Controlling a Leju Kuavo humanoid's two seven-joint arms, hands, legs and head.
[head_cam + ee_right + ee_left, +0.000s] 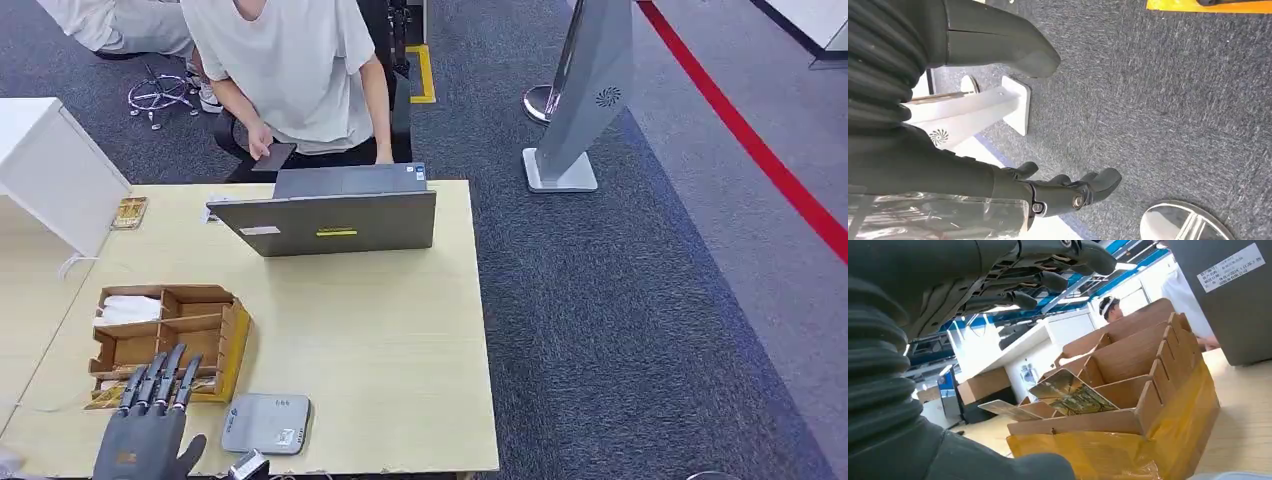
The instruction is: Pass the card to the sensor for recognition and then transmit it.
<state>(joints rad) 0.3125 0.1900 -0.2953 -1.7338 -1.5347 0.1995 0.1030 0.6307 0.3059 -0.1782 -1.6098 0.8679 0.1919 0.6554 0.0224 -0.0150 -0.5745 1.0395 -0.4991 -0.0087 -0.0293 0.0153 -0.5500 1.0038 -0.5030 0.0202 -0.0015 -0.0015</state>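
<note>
Cards [1073,395] lodged upright in wooden organizer [215,330], at ten o'clock from sensor [265,422]. Left hand [148,425] released, fingers spread, hovering at organizer's near edge. Risks: lifting two cards together, tipping organizer. Right hand [1068,192] hanging, empty.

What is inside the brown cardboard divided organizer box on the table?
The brown cardboard divided organizer box holds white papers in its far compartment and patterned cards leaning in the nearest one. The left hand, fingers apart, hovers over that near edge in the head view, covering part of its contents.
</note>
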